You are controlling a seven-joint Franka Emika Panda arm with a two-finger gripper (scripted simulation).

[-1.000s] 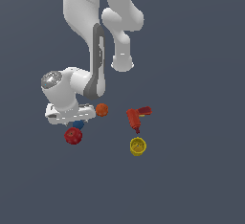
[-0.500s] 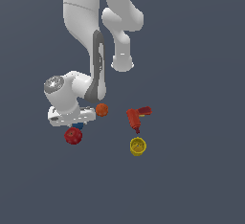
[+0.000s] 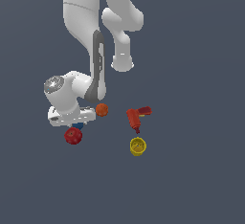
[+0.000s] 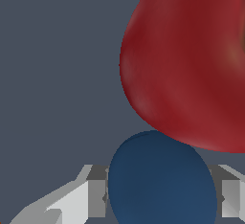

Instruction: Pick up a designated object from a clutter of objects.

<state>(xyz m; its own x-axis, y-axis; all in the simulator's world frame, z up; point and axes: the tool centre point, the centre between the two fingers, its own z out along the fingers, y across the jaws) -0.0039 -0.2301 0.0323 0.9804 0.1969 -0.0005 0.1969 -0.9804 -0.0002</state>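
As it sits between the parted gripper [image 4: 160,199] fingers, blue ball [image 4: 161,180]: smooth, rigid, probably slippery; grasp across its widest middle.

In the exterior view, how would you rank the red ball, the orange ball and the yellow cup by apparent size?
1. red ball and yellow cup: they look about alike, so I would not rank them.
2. orange ball: clearly the smallest.

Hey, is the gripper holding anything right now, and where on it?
The blue ball sits between the jaws, one at each side of its middle. Whether they actually clamp it cannot be told. The red ball lies close beside it, outside the jaws.
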